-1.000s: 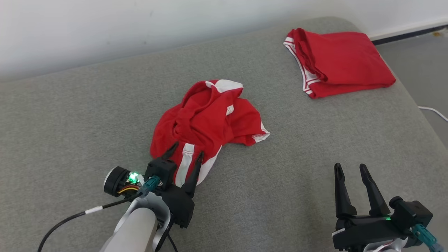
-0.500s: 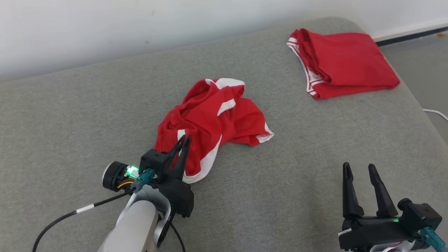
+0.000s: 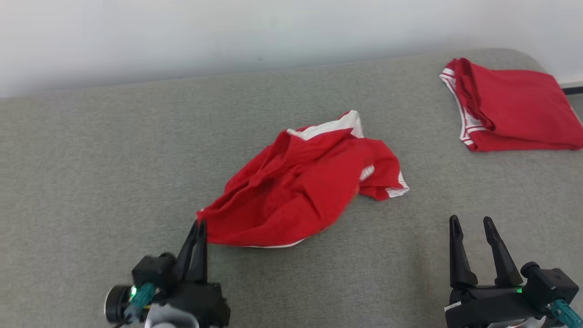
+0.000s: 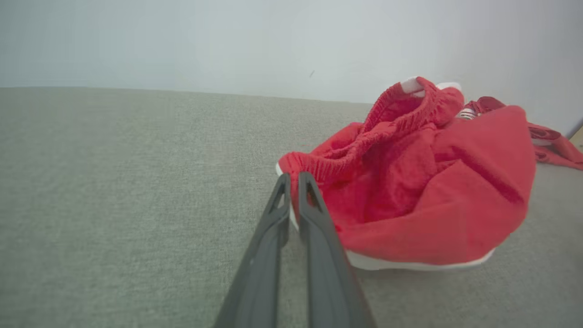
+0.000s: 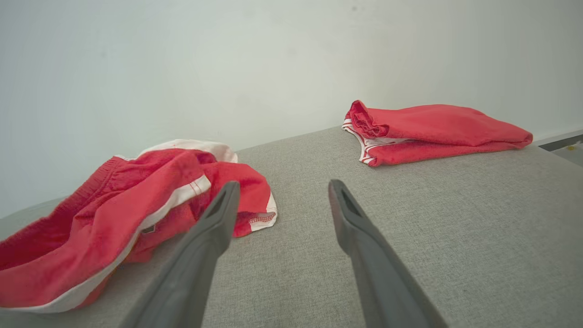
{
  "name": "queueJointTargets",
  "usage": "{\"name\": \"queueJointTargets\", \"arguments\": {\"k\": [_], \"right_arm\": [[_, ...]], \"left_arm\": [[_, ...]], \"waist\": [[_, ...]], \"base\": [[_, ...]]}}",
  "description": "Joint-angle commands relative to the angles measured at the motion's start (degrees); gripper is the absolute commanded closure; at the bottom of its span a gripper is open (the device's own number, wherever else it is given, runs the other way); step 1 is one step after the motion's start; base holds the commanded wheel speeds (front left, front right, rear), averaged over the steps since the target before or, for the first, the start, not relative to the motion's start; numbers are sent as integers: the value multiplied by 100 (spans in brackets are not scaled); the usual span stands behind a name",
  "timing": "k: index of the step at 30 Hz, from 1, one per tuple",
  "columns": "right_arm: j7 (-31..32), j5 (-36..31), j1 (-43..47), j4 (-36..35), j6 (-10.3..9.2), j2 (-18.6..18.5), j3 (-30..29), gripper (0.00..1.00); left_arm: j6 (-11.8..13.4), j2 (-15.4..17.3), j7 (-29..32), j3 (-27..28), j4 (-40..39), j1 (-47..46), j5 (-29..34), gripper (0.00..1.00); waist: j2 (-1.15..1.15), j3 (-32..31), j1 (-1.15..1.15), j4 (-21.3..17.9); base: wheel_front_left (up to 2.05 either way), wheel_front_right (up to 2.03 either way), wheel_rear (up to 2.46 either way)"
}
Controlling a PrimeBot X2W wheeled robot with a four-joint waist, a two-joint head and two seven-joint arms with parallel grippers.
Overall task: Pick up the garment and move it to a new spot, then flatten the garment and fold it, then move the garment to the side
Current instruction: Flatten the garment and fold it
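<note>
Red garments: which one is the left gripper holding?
The crumpled garment at centre, its edge pinched in the shut jaws of the left gripper; the folded garment lies apart, far right.

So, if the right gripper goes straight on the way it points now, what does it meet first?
Probably only the bare grey cushion. The right gripper, open, aims at the gap between the crumpled garment and the folded garment; beyond is the wall. Depth is unclear.

Crumpled red fabric shorts (image 3: 296, 196) with white side stripes and hem trim lie bunched mid-way across the grey upholstered surface (image 3: 91, 159). Their ribbed waistband corner points to the near left, pinched between the closed fingers of the left gripper (image 3: 199, 224).
</note>
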Motion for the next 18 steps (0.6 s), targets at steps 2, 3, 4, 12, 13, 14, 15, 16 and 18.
{"name": "queueJointTargets", "arguments": {"k": [2,3,4,12,13,14,15,16,18], "right_arm": [[-1,-46,69,-7,-15,-33,-17,0],[-1,-50,77,-15,-15,-39,-23,0],[-1,-56,82,-16,-15,-52,-12,0],[-1,-35,116,42,-15,-150,11,0],[-1,-38,131,43,-15,-149,8,0],[-1,-38,131,43,-15,-149,8,0],[-1,-45,151,42,-15,-146,2,0],[-1,-56,167,44,-15,-141,-14,0],[-1,-75,181,37,-15,-122,-11,0]], "left_arm": [[82,-40,-28,177,-183,358,-150,100],[91,-57,-27,217,-202,496,-181,100],[109,-66,-29,263,-211,616,-197,100],[109,-150,-30,516,-25,1217,-399,100],[105,-157,-30,521,2,1271,-391,100],[105,-157,-30,521,2,1271,-391,100],[101,-162,-31,533,9,1320,-386,100],[93,-168,-31,531,28,1366,-386,100],[84,-179,-31,534,26,1422,-357,100]], "waist": [[-1,-70,0,232],[-1,-77,0,261],[-1,-84,0,281],[-1,-221,0,351],[-1,-241,0,361],[-1,-241,0,361],[-1,-258,0,373],[-1,-283,0,391],[-1,-313,0,415]], "base": [[0,0,0],[0,0,0],[0,0,0],[0,0,0],[0,0,0],[0,0,0],[0,0,0],[0,0,0],[0,0,0]]}}
